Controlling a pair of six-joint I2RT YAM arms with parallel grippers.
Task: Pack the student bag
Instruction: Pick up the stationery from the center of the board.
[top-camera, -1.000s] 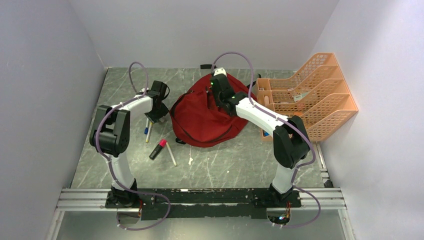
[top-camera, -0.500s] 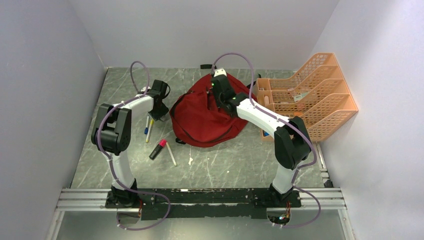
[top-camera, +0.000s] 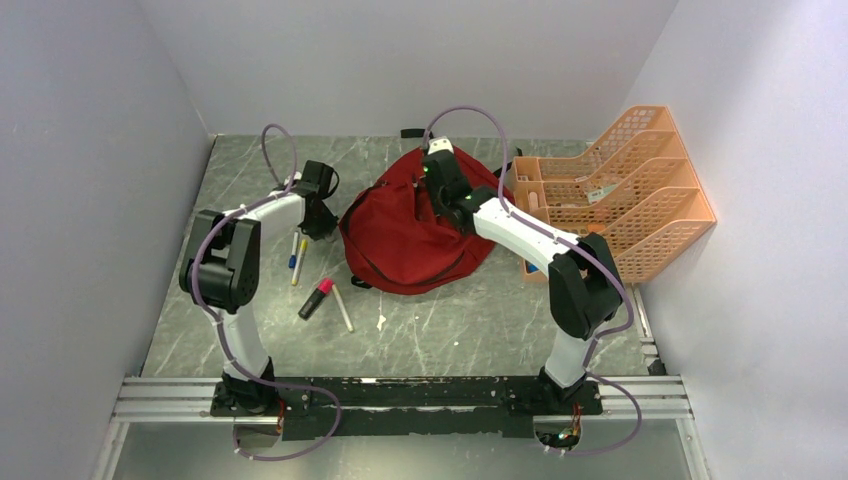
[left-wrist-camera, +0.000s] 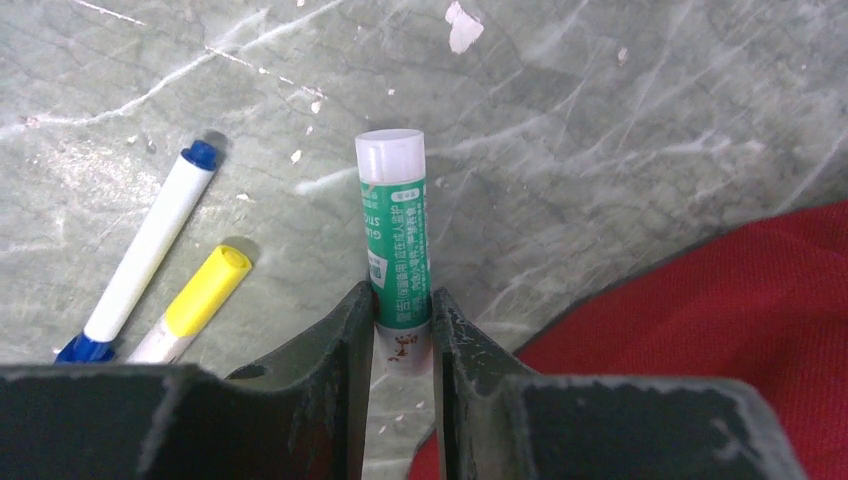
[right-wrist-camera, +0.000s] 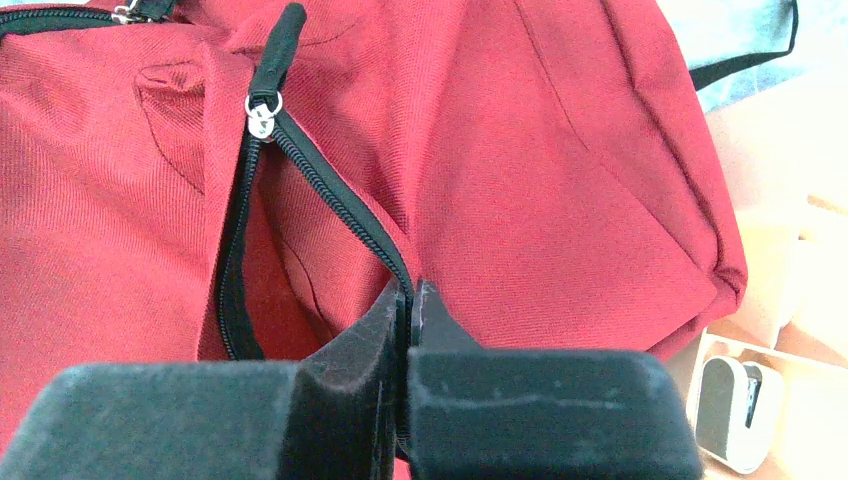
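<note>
The student bag (top-camera: 400, 245), dark red with black zips, lies at the table's middle back. My right gripper (top-camera: 434, 192) rests on top of it and is shut on the black zipper edge (right-wrist-camera: 340, 205) of the bag's open mouth; its jaws (right-wrist-camera: 410, 295) pinch the zipper tape, and a silver-ringed black pull (right-wrist-camera: 268, 90) lies further along. Left of the bag, my left gripper (left-wrist-camera: 402, 312) has both fingers pressed against the white base of a green glue stick (left-wrist-camera: 394, 225) lying on the table. In the top view that gripper (top-camera: 318, 224) points down beside the bag's left edge.
A white marker with blue caps (left-wrist-camera: 150, 250) and a yellow-capped pen (left-wrist-camera: 203, 292) lie just left of the glue stick. A pink-and-black marker (top-camera: 315, 298) and a white pen (top-camera: 342, 308) lie nearer the front. An orange mesh file organizer (top-camera: 620, 195) stands at the right.
The left gripper's fingers have closed in onto the glue stick. The right arm and the bag have hardly moved.
</note>
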